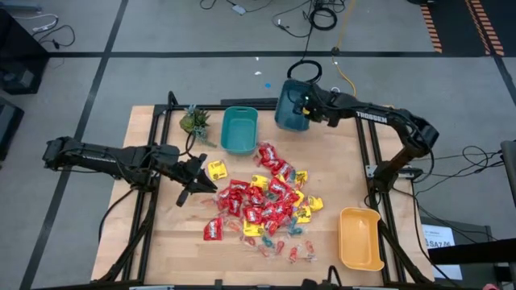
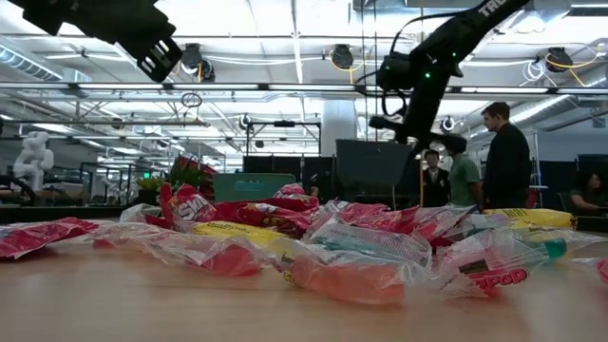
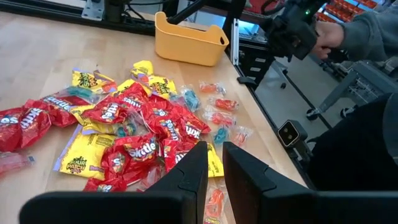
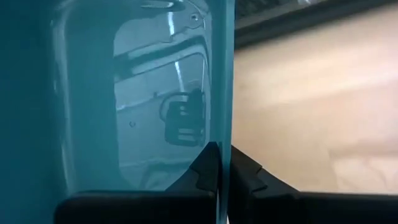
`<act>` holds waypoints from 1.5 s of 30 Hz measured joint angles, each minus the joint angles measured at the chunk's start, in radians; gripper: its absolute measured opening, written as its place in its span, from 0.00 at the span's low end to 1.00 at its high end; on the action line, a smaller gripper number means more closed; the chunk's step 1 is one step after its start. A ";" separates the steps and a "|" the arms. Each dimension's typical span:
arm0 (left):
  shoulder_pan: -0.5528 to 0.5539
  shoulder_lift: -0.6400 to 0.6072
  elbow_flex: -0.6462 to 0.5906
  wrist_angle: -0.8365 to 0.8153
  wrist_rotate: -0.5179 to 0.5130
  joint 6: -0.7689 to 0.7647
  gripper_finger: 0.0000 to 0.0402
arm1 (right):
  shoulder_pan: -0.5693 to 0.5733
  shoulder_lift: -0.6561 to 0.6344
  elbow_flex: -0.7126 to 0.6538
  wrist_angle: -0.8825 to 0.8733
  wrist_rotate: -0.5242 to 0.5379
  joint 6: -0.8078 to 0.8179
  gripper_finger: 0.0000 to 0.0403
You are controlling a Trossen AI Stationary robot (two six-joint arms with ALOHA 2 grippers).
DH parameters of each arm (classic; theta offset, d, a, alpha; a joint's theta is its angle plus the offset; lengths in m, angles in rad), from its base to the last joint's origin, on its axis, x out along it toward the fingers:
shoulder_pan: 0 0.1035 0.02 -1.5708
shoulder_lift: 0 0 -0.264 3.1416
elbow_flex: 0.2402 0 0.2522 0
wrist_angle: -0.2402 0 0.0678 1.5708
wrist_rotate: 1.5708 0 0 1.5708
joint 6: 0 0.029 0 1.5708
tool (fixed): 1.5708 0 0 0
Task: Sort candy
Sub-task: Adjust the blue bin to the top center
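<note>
The candy lies heaped on the wooden table's middle: red and yellow packets with small twist-wrapped pieces at the near side, also seen in the left wrist view as the candy. My left gripper hovers left of the heap, over the table, slightly open with nothing between its fingers. My right gripper is at the table's far edge, shut on a dark teal bin. My right gripper pinches the dark teal bin's side wall at its upper rim, one finger inside the bin and one outside. The fingers come slanting down from the table's right. The bin hangs tilted below the gripper.
A lighter teal bin stands at the far middle, beside a small green plant. A yellow bin sits at the near right corner. Bare wood lies along the near left. People stand in the room behind the table.
</note>
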 joint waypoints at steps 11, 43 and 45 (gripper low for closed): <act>0.000 0.000 0.000 0.007 -0.001 -0.057 0.15 | 0.044 0.190 0.041 0.123 0.014 -0.055 0.00; 0.000 0.000 0.000 0.007 -0.003 -0.058 0.15 | 0.143 0.141 0.041 -0.017 -0.013 -0.088 0.00; 0.000 0.000 0.000 0.007 -0.003 -0.058 0.15 | 0.137 0.164 0.041 -0.004 -0.045 -0.085 0.00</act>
